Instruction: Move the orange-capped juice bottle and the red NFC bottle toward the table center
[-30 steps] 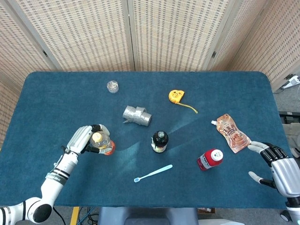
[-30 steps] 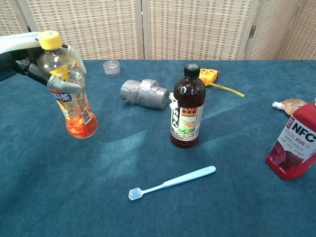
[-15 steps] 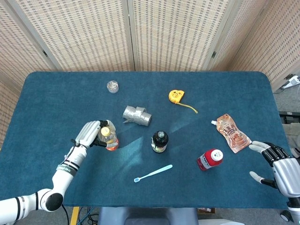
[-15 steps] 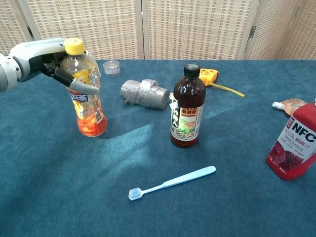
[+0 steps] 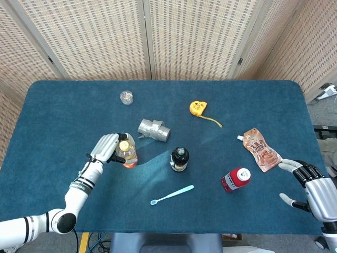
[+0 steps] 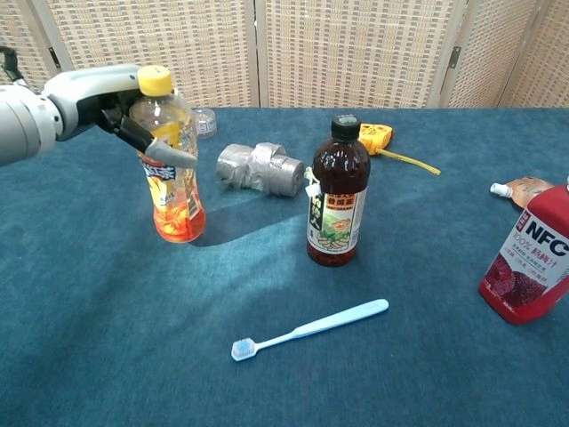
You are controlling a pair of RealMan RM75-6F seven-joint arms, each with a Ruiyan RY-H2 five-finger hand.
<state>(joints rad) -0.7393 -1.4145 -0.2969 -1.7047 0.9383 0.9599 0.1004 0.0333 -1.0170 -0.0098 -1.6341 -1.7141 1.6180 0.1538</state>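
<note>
Gripped the orange-capped juice bottle (image 6: 172, 156) upright in the left robot hand (image 6: 116, 102) beside the foil roll (image 6: 260, 168) near bench (image 5: 63, 116) center, likely ready for release, leaving the red NFC bottle (image 5: 236, 179) for the open, empty right robot hand (image 5: 313, 191).

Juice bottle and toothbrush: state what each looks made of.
Juice bottle: clear, glossy plastic, probably; the orange drink shows through the wall, under an opaque yellow-orange cap and printed label.
Toothbrush: pale blue plastic by its look, smooth and matte, with blue bristles at the head.
</note>
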